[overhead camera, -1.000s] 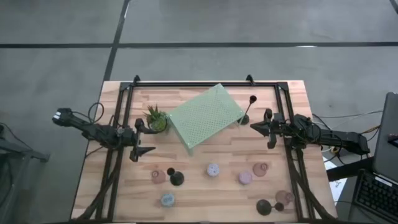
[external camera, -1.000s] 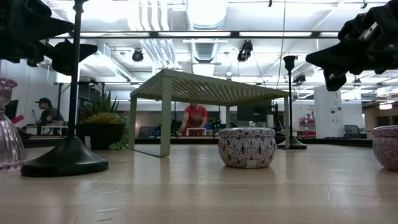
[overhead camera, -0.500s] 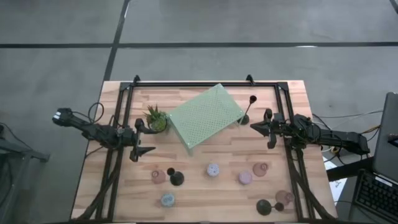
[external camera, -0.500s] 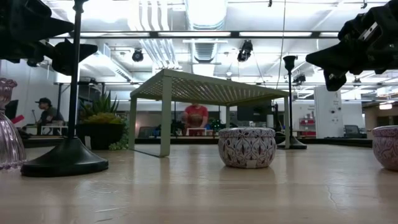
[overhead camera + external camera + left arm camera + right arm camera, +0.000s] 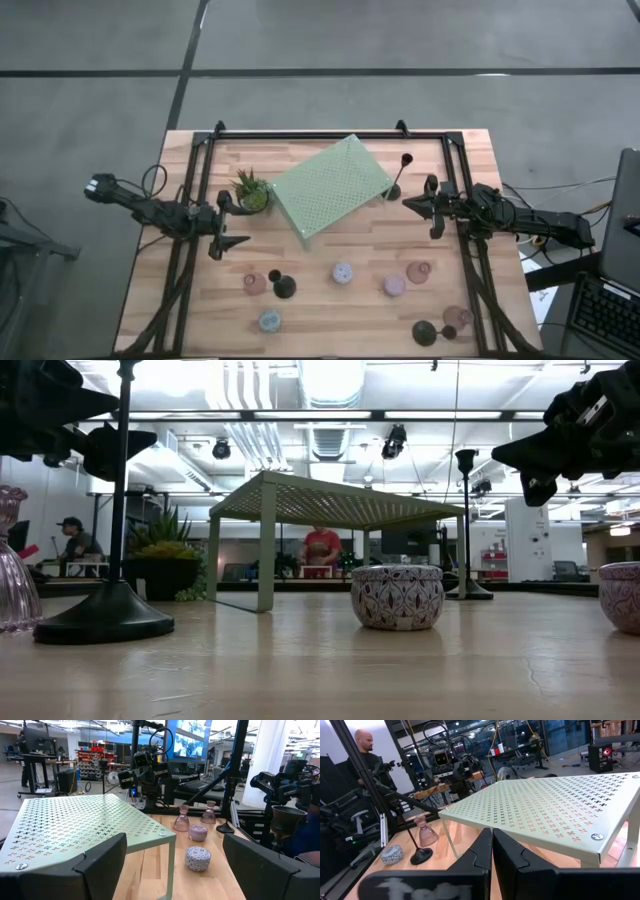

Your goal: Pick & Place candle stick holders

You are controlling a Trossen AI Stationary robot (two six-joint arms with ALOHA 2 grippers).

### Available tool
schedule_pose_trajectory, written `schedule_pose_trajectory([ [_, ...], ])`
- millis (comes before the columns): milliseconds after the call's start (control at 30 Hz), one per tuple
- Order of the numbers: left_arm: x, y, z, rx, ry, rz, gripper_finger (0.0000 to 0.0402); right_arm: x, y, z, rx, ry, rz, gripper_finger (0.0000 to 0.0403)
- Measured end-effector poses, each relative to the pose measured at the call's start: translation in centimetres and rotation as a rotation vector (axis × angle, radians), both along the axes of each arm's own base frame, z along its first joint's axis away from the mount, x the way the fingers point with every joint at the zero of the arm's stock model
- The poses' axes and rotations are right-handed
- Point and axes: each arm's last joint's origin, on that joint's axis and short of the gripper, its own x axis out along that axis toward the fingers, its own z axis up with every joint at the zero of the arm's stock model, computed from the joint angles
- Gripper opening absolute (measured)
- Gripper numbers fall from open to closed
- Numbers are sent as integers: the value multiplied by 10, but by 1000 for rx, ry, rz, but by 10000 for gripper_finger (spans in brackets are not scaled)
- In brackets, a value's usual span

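Left gripper (image 5: 228, 220) hovers over the left side of the light wooden table (image 5: 330, 320), jaws spread wide, nothing between them. Right gripper (image 5: 415, 203) hovers over the right side, fingers pressed together, holding nothing. Both are above the surface, touching no holder.

Between the two grippers sits the pale green perforated metal stand (image 5: 330, 187), turned at an angle. A small spiky green potted plant (image 5: 252, 190) stands just beside the stand's left edge, near the left gripper.

One slim black candlestick with a round base (image 5: 397, 182) stands upright at the stand's right corner, just beside the right gripper.

The other holders sit in the front half of the table, apart from both grippers:
- pinkish glass cup (image 5: 255, 283) with a second black round-based stick (image 5: 284, 287) right next to it, front-left, below the left gripper
- pale blue round puck (image 5: 268, 321) near the front edge
- patterned pale round puck (image 5: 342, 273) at centre front
- pink puck (image 5: 394, 286) and pinkish holder (image 5: 418, 271) side by side, front-right
- third black stick (image 5: 424, 331) beside another pinkish glass cup (image 5: 456, 318) at the front-right corner
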Motion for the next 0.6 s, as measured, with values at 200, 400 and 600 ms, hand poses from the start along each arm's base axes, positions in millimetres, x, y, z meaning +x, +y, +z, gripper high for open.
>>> schedule_pose_trajectory([
  [200, 0, 0, 0, 0, 1, 0, 335, 0, 0, 0, 0, 0, 0, 8],
  [400, 0, 0, 0, 0, 0, 0, 335, 0, 0, 7, -8, -69, 0, 8],
  [600, 0, 0, 0, 0, 0, 0, 335, -2, 0, 18, -15, -183, 2, 8],
])
